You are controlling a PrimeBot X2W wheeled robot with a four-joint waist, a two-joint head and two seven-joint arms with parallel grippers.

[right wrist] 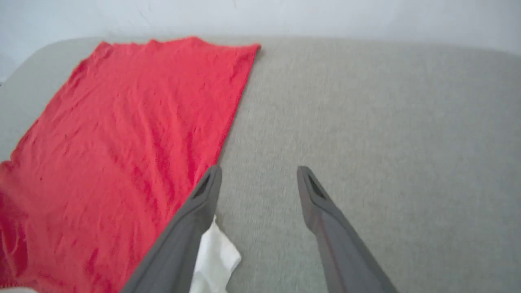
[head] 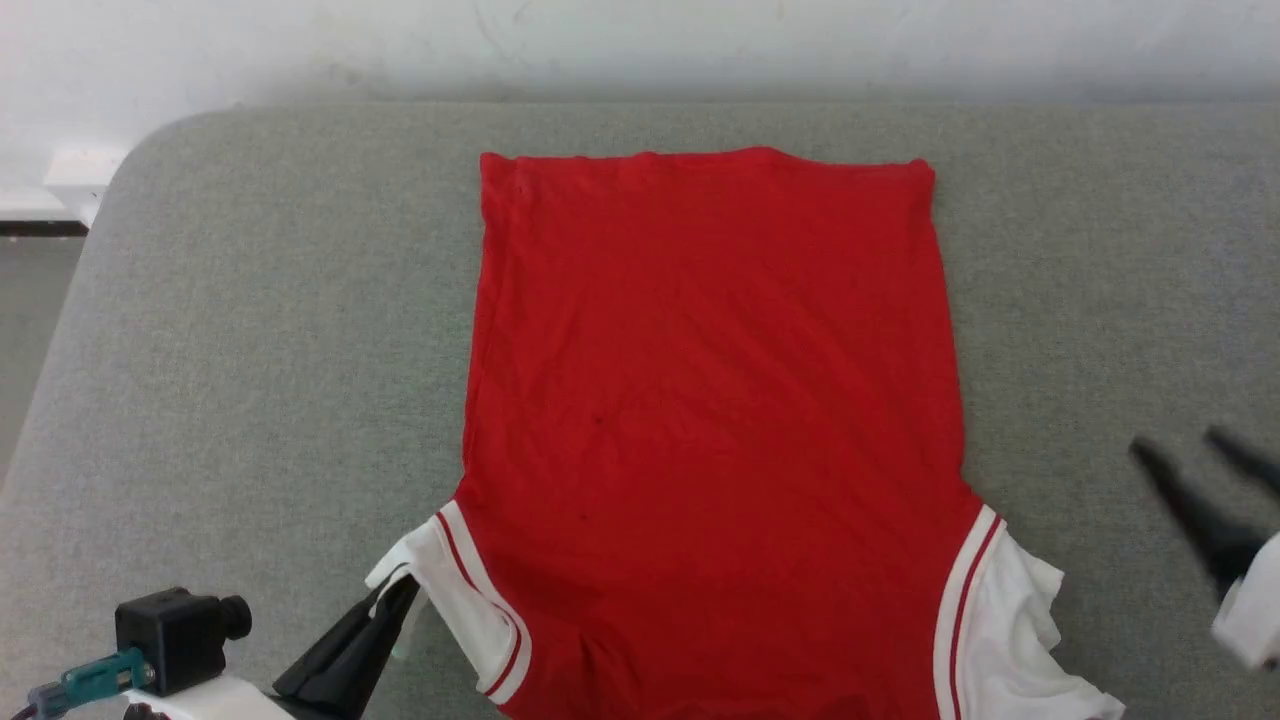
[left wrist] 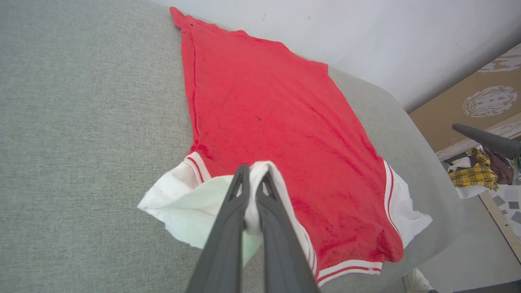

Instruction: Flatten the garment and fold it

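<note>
left gripper [left wrist: 254, 173] fingers are pinched shut on the white left sleeve [left wrist: 179, 199]. grey padded table [head: 250, 350] is spread with the garment [head: 710, 400], back up, hem at far edge. right gripper [right wrist: 258, 175] is held spread and empty beside the crumpled right sleeve [head: 1010, 620]. both sleeves are best pulled outward, low and taut, before folding. pinch is confirmed in left wrist view; sleeve crumpling is seen in head view.
</note>
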